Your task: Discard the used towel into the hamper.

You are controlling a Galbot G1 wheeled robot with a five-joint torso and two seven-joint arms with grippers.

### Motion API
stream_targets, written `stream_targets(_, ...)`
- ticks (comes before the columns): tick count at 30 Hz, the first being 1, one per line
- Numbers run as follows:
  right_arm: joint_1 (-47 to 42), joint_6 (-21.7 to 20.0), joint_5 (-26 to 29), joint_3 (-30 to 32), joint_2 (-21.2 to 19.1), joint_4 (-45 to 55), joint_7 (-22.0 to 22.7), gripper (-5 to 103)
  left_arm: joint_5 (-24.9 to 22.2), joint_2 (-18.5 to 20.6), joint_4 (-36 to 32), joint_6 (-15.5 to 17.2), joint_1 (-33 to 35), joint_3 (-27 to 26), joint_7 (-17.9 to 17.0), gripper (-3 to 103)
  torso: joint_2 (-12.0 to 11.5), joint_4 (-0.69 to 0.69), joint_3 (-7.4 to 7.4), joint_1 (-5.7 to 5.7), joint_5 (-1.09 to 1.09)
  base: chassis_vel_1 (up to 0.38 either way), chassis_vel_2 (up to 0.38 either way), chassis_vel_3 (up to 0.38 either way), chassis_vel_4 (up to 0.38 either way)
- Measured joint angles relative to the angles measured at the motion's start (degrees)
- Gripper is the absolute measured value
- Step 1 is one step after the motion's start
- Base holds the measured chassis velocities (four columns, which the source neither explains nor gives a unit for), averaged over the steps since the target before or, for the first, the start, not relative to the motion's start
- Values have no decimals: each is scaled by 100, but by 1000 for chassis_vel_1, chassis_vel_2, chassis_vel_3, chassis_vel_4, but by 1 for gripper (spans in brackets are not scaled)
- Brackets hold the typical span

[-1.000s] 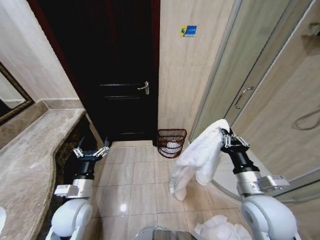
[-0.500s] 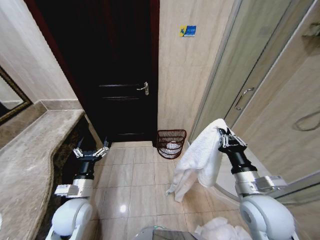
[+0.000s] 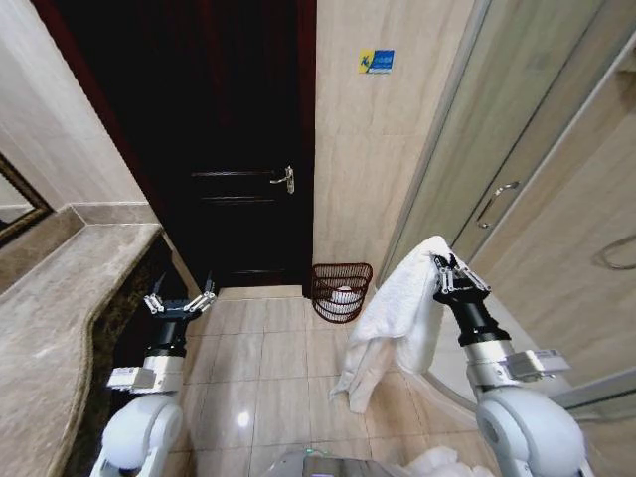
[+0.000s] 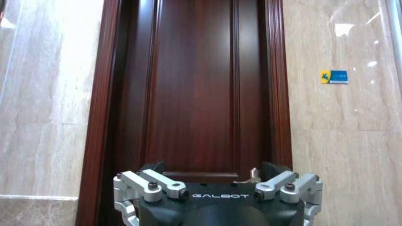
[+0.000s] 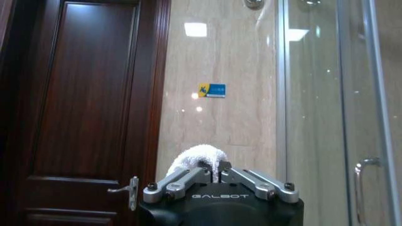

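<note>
Clearly the right gripper [image 3: 446, 272] has its fingers pinched together on a fold of the white towel [image 3: 397, 313] — the right wrist view shows a tuft of terry [image 5: 199, 157] squeezed up between the closed fingers. The rest of the cloth hangs down in a long loose drape toward the tiled floor [image 3: 268, 368], its lower end near the tiles, though contact cannot be told.

The hamper [image 3: 341, 291] stands on the floor against the beige wall, just beside the dark wooden door [image 3: 238, 149] and ahead of the towel; something pale lies inside it.

The left gripper [image 3: 180, 303] is held up over the floor beside the marble counter [image 3: 60, 338], fingers spread and empty.

The towel looks soft, limp and light — it will swing and trail rather than keep a shape. A pinch on one bunched edge seems enough to carry it, but the trailing tail could drape over the basket's rim, so it likely needs lifting well above the opening before letting go.
</note>
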Motion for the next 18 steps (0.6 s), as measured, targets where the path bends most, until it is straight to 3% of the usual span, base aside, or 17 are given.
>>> stream_targets(18, 378, 38, 214, -49, -46, -47, 84, 3, 55, -47, -87, 60, 27, -90, 4, 100, -1, 0, 1, 4, 1, -99, 98, 95, -85)
